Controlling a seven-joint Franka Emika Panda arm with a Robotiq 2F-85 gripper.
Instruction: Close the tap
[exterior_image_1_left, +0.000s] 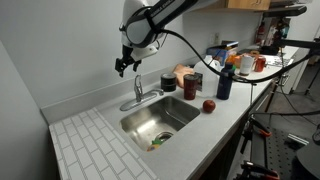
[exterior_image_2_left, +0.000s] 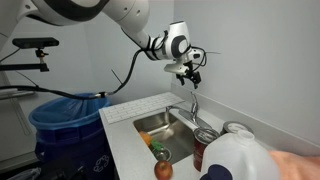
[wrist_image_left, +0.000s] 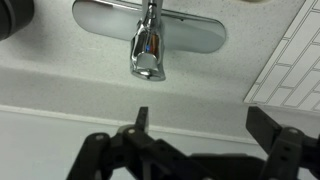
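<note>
The black 2-finger hand (wrist_image_left: 204, 128) at the end of the white robot arm hangs in the air above the small shiny silver metal tap (wrist_image_left: 148, 48) and touches nothing. In the wrist view its 2 dark fingers (wrist_image_left: 142, 121) stand far apart, almost fully spread, and only the grey backsplash and the pale wall show between them. The hand holds nothing.

The tap stands on its flat oval base at the back edge of the stainless steel sink basin (exterior_image_1_left: 160, 122), close to the white wall, with the short spout pointing over the basin. In the wrist view the tap is at the top, beyond the fingertips and a little to 1 side of the gap between them. In both exterior views the hand (exterior_image_1_left: 123, 66) (exterior_image_2_left: 190, 74) is clearly higher than the tap (exterior_image_1_left: 139, 94) (exterior_image_2_left: 190, 108), with free space between them. I cannot tell from these pictures how the lever handle is set.

Next to the basin lies a white mat with a brick tile pattern (exterior_image_1_left: 88, 145). On the other side a round red apple (exterior_image_1_left: 209, 105) sits near the basin corner, and a tall dark blue bottle (exterior_image_1_left: 225, 80) and a dark cylindrical can (exterior_image_1_left: 192, 85) stand behind it. A small orange and green thing (exterior_image_2_left: 152, 147) lies inside the basin.
</note>
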